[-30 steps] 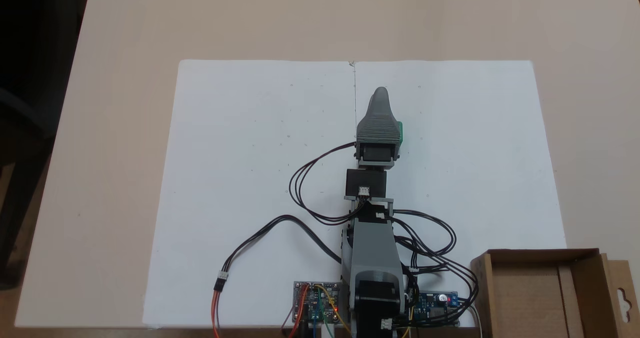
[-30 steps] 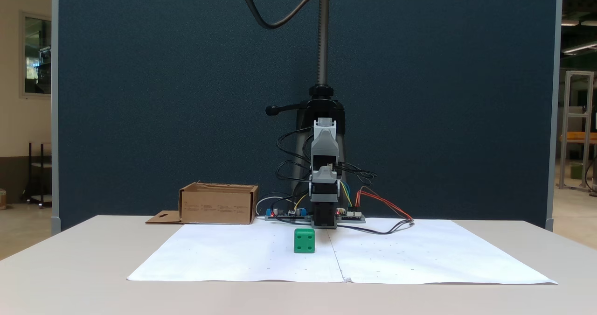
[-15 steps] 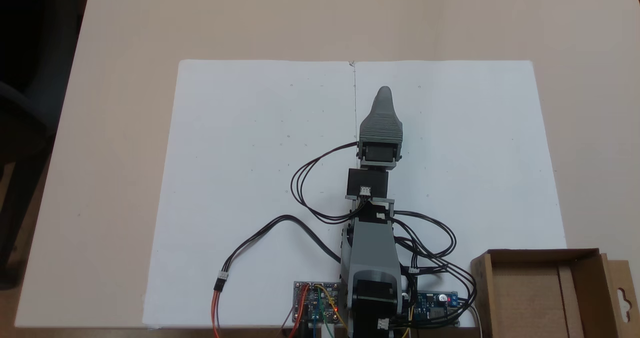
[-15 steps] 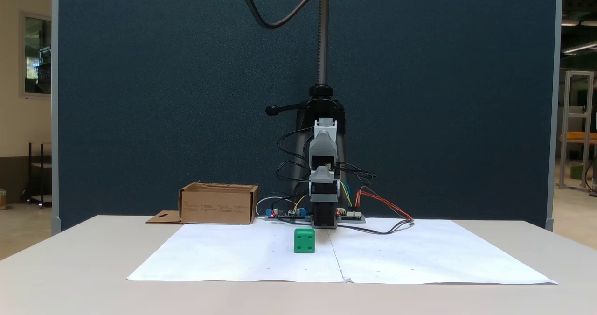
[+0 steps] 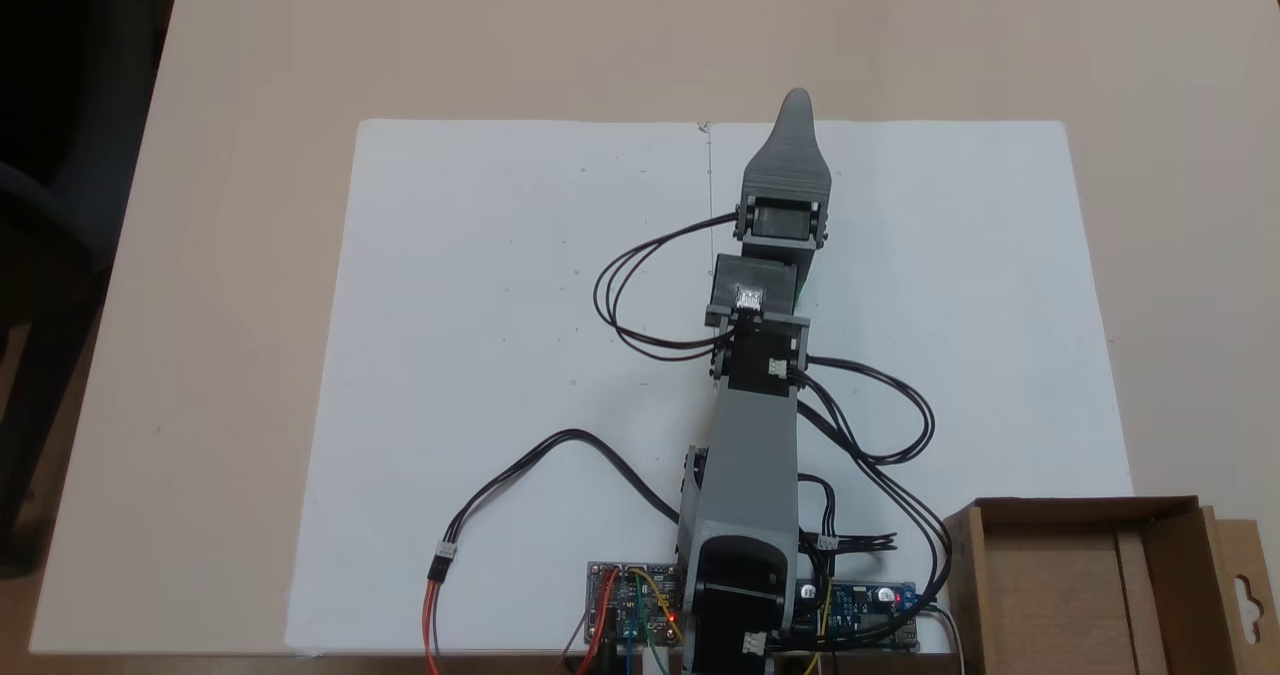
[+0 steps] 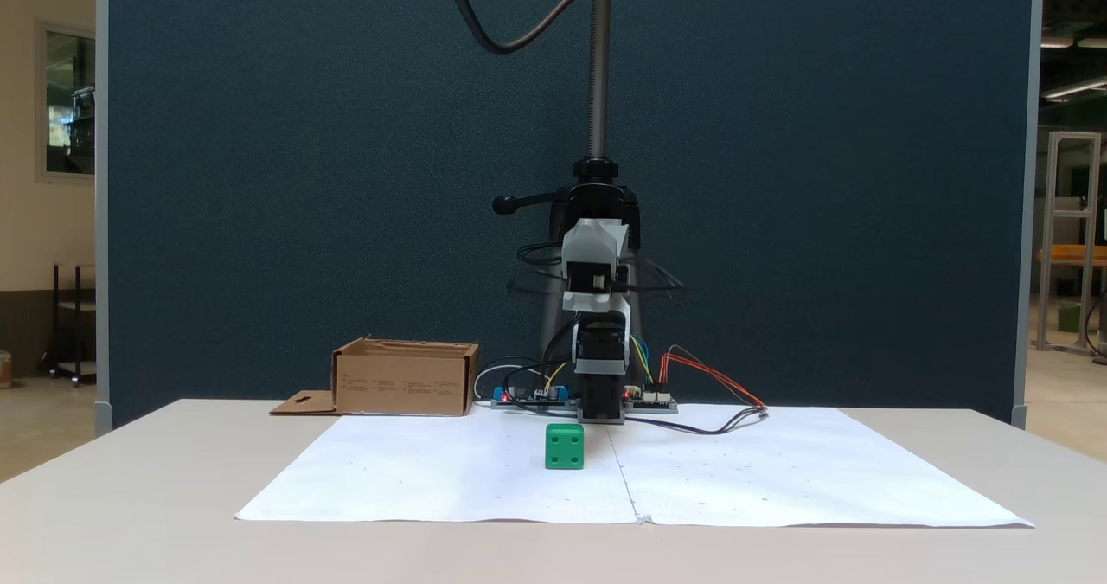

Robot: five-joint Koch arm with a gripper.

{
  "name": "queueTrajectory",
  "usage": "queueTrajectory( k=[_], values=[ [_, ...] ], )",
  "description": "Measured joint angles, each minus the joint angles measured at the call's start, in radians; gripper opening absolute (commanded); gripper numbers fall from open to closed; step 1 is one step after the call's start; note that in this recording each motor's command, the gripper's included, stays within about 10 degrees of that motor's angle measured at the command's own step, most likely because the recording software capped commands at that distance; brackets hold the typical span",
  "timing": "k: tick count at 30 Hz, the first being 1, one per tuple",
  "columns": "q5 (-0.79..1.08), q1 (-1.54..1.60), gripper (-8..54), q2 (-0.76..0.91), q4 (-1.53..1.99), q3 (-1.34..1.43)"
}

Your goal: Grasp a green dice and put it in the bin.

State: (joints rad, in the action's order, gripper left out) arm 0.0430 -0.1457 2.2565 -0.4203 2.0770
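Observation:
The green dice sits on the white paper, in front of the arm's base, with nothing touching it. From above, the arm's wrist covers it. My gripper stretches out over the far edge of the paper, well past the dice and above it. In the front-facing fixed view the gripper is raised high and blurred. Its jaws lie one over the other, so only one tip shows. The bin, an open brown cardboard box, stands beside the arm's base.
Two white paper sheets cover the middle of the beige table. Circuit boards and looping black cables lie around the base. A camera stand pole rises behind the arm, before a dark blue partition.
The arm has stretched forward and lifted, carrying the gripper from near the paper's far edge to just past it. The dice has stayed in place.

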Motion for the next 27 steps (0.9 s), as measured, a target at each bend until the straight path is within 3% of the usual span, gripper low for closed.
queueTrajectory(
  k=[4,11,19,27],
  values=[
    [0.002,-0.035,44.2,0.0,0.485,-0.273],
    [0.002,-0.018,43.9,-0.006,0.969,-0.603],
    [0.002,0.017,43.9,-0.14,1.509,-1.002],
    [0.002,0.008,43.6,-0.23,1.925,-1.0]
  ],
)
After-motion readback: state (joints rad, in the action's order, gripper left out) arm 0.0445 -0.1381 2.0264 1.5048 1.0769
